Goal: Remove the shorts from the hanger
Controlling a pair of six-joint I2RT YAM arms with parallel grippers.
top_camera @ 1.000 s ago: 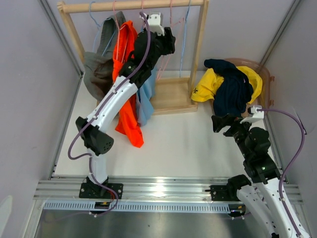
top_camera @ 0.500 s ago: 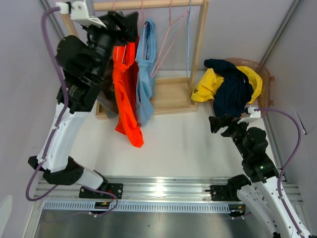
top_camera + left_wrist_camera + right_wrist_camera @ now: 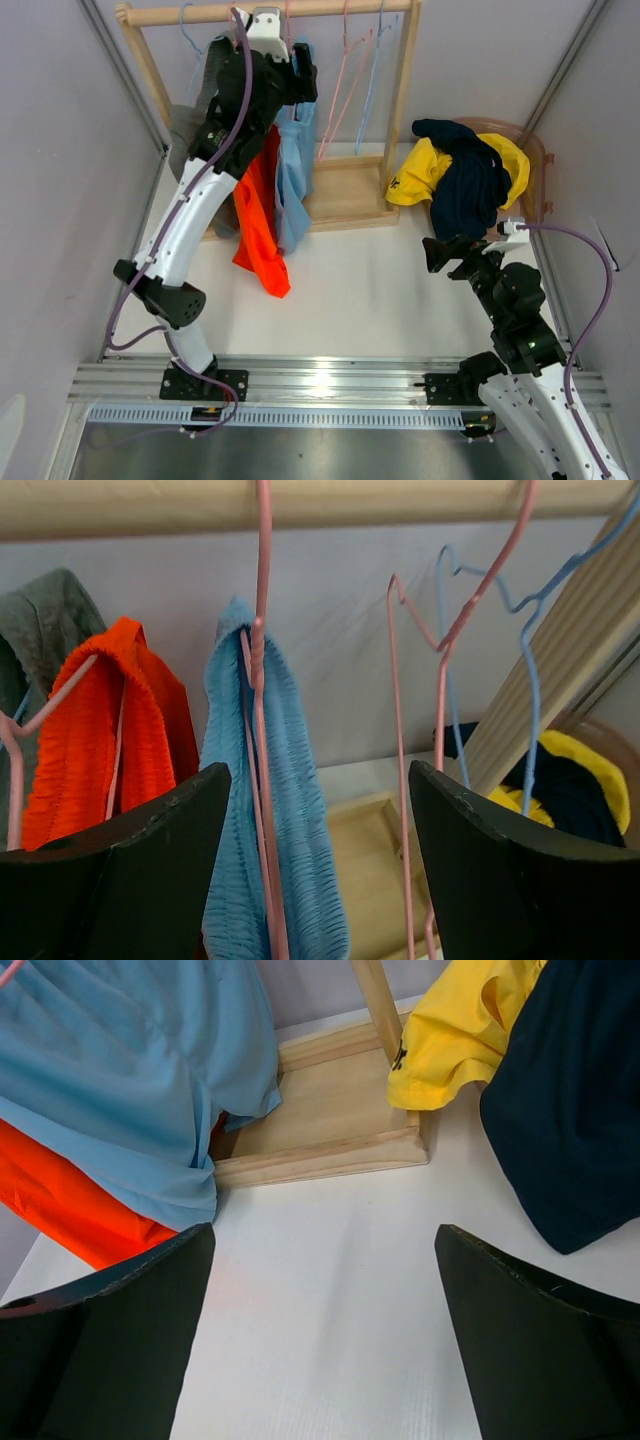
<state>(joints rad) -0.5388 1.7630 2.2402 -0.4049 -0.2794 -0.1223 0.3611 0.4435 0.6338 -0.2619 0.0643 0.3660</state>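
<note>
Three shorts hang from hangers on the wooden rail: grey shorts, orange shorts and light blue shorts. My left gripper is up near the rail, open, facing the light blue shorts on their pink hanger; nothing is gripped. Orange shorts and grey shorts hang to its left. Yellow shorts and navy shorts lie heaped at the right. My right gripper hovers open over the white table, just below that heap.
An empty pink hanger and an empty blue hanger hang right of the light blue shorts. The rack's wooden base and upright post stand between the arms. A brownish basket holds the heap.
My left arm swung from the rail's middle far to the left, then back to the light blue shorts, and its jaws opened wider. The right arm barely moved.
</note>
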